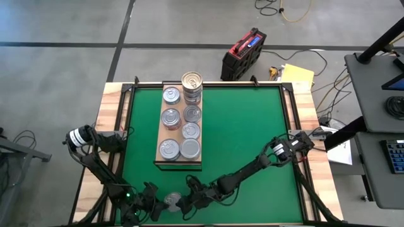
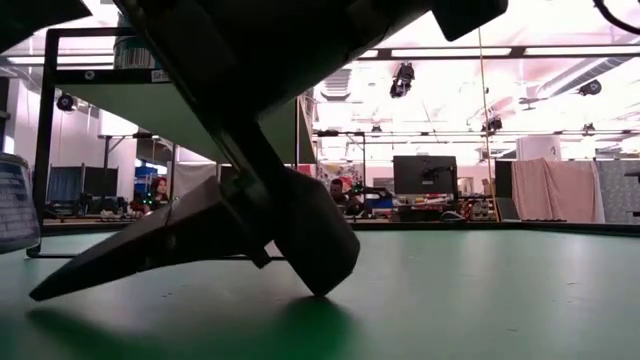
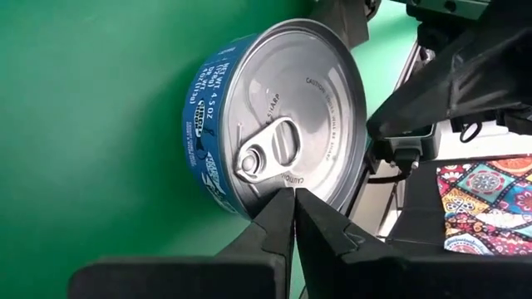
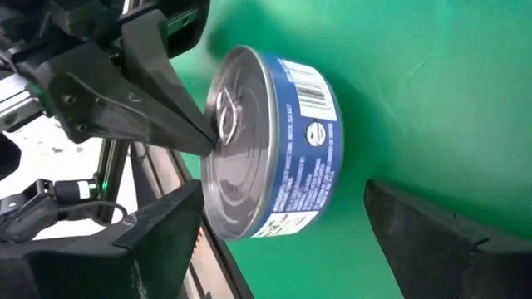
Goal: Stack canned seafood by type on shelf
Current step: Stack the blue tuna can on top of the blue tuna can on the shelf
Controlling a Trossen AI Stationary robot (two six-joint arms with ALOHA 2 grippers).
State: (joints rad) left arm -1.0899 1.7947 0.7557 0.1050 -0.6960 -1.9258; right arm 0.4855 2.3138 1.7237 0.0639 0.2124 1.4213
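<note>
A flat can of seafood (image 1: 172, 200) with a blue label and a silver pull-tab lid (image 3: 283, 124) lies lid up on the green mat, near the table's front edge. My left gripper (image 1: 158, 203) is shut, its tips on the lid. My right gripper (image 1: 187, 203) comes from the right and is open. In the right wrist view its two fingers (image 4: 166, 237) stand on either side of the can (image 4: 274, 141), with no touch that I can see. Farther back, the wooden shelf (image 1: 178, 166) holds several cans in two rows, with a taller stack (image 1: 192, 85) at its far right. My left gripper has its shut fingertips (image 3: 293, 203) on the can's lid, right at the pull tab (image 4: 220, 137). The fingers slant down onto it from the table's left. The can rests flat on the mat, lid up.
The can lies close to the table's front edge, between the two arms. The shelf stands at the back of the mat, left of its middle, with bare green mat (image 1: 252, 132) to its right. A red and black case (image 1: 243, 53) sits on the floor beyond the far edge.
</note>
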